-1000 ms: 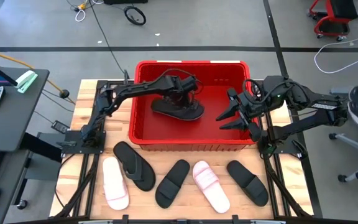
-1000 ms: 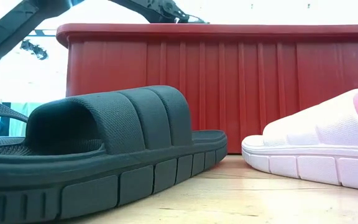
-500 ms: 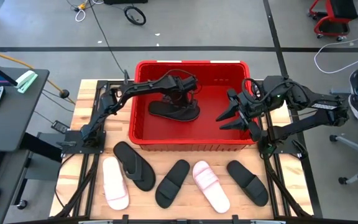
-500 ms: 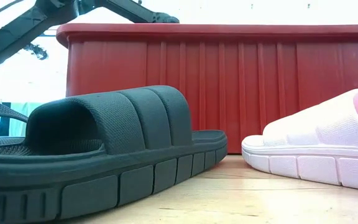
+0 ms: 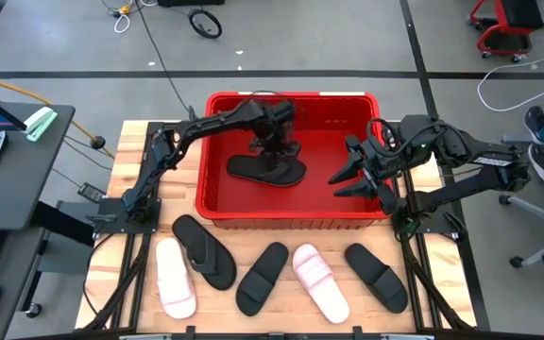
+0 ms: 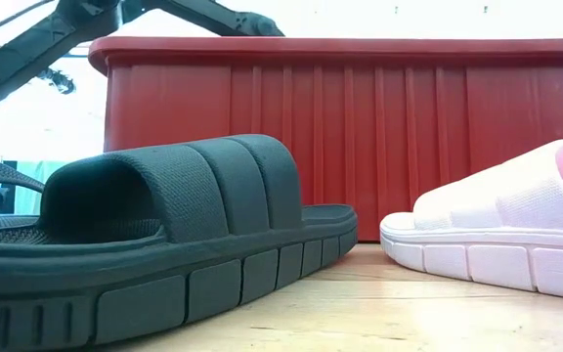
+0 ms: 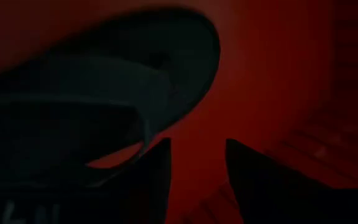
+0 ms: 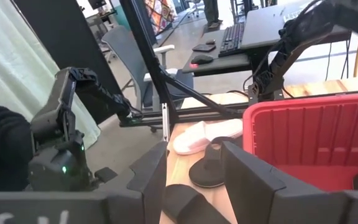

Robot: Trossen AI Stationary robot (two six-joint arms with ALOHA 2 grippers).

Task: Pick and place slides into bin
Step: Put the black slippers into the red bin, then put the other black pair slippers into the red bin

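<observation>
We see a black soft thong flip-flop (image 5: pixel 266 170) lying flat on the floor of the large bright red ribbed plastic bin (image 5: pixel 217 203), just below the left hand (image 5: pixel 279 144). Its long axis runs across the bin, roughly parallel to the bin's near wall; which end is the toe we cannot tell from above. In the left wrist view the flip-flop (image 7: pixel 135 81) fills much of the frame as a dark rounded sole, and the left hand's fingers (image 7: pixel 157 168) stand apart with red bin floor showing between them, clamped on nothing.

The right hand (image 5: pixel 349 172) hangs above the bin's other end, well apart from the flip-flop, its fingers spread and empty.

On the wooden desk (image 5: pixel 135 142), on the near side of the bin from both hands, five more slides lie in a row: a pale pink broad-strap slide (image 5: pixel 174 277), a second black thong flip-flop (image 5: pixel 204 249), a black broad-strap ribbed slide (image 5: pixel 262 277), another pale pink slide (image 5: pixel 320 281) and another black broad-strap slide (image 5: pixel 376 276). All lie lengthwise roughly toward the bin, some slanted.

The low view shows only the black ribbed slide (image 6: pixel 154 240) and parts of the black thong flip-flop and a pink slide (image 6: pixel 506 244), cut off at the edges; the bin wall (image 6: pixel 360 127) hides everything inside.
</observation>
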